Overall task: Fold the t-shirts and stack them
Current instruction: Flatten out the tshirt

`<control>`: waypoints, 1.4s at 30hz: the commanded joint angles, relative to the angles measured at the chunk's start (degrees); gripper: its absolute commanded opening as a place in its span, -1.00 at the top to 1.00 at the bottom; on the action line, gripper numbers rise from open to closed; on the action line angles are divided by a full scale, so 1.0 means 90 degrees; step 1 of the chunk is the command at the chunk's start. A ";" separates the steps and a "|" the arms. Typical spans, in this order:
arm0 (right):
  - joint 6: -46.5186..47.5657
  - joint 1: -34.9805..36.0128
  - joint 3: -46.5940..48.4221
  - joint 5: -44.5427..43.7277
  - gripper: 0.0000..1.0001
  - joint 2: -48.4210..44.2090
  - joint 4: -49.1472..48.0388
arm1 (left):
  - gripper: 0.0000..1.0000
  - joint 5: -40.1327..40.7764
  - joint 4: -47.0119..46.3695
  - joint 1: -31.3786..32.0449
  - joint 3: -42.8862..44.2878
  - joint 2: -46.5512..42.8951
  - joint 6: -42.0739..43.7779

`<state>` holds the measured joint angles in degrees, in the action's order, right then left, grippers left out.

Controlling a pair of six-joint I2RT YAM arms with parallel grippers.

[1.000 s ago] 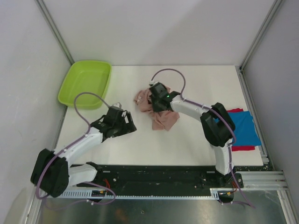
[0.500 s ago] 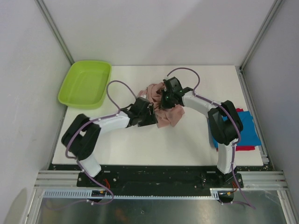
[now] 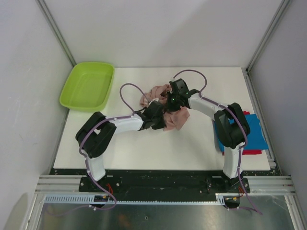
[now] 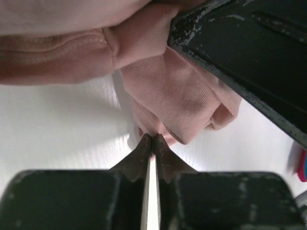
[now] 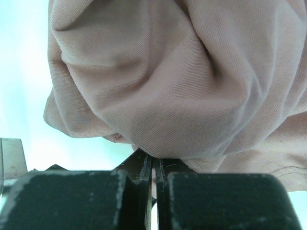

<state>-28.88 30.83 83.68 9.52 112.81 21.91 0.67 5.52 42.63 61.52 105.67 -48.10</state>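
A crumpled dusty pink t-shirt (image 3: 169, 112) lies bunched in the middle of the white table (image 3: 192, 143). My left gripper (image 3: 160, 120) is at its near left edge, shut on a fold of the pink cloth (image 4: 163, 110), with the tips pinching it at the left gripper (image 4: 152, 139). My right gripper (image 3: 171, 103) sits on top of the bundle, shut on the pink cloth (image 5: 163, 81) at the right gripper (image 5: 152, 160). A blue folded t-shirt (image 3: 252, 132) lies on a red one (image 3: 249, 152) at the table's right edge.
A lime-green plastic tub (image 3: 88, 86) stands at the back left corner. Grey walls and aluminium frame posts (image 3: 266, 38) enclose the table. The right arm's elbow (image 3: 231, 125) hangs over the blue and red pile.
My left arm swung in from the near left to the pink t-shirt and shut on its edge. My right gripper shifted slightly right and back with the cloth.
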 commanded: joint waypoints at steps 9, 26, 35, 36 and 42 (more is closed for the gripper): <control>-0.0188 -0.0297 -0.0011 -0.0099 0.87 -0.0049 -0.0234 | 1.00 0.1696 0.0597 -0.0076 -0.1256 -0.1479 -0.0969; -0.0313 -0.0304 -0.0020 0.0213 0.74 -0.0083 -0.0409 | 1.00 0.2114 0.1159 -0.0467 -0.1768 -0.2258 -0.0938; -0.0190 -0.0105 -0.0025 0.0172 0.68 -0.0171 -0.0403 | 1.00 0.2102 0.1198 -0.0555 -0.1801 -0.2286 -0.0871; -0.0155 -0.0046 -0.0033 0.0114 0.61 -0.0201 -0.0389 | 1.00 0.2088 0.1201 -0.0561 -0.1799 -0.2282 -0.0864; -0.0013 0.0251 -0.0256 -0.0197 0.33 -0.0494 -0.0374 | 1.00 0.2051 0.1195 -0.0592 -0.1805 -0.2257 -0.0825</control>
<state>-30.79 31.16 82.81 10.11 112.68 19.35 16.97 15.86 37.85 45.80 87.26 -56.49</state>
